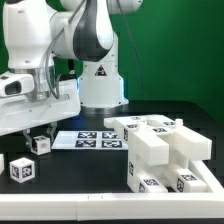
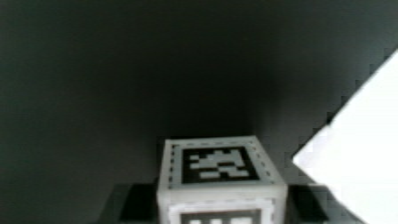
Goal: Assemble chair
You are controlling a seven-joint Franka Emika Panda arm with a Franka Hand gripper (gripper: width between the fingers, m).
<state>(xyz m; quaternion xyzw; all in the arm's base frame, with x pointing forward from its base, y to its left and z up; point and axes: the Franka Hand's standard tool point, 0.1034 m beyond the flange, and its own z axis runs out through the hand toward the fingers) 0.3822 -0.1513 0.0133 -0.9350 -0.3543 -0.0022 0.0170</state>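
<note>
Closest to the wrist camera, the small block (image 2: 217, 172) sits between the fingers (image 2: 135, 206), which are clamped on its sides. Its tag faces that camera, so you can check its orientation. In the exterior view, the small block (image 1: 40, 143) hangs low over the bench (image 1: 90, 200), just beside the marker board (image 1: 95, 140). A second loose block (image 1: 22, 170) rests on the bench nearby. The part-built chair (image 1: 165, 152) stands well apart at the exterior view's right. You should expect a release beside the board as the likely next step.
</note>
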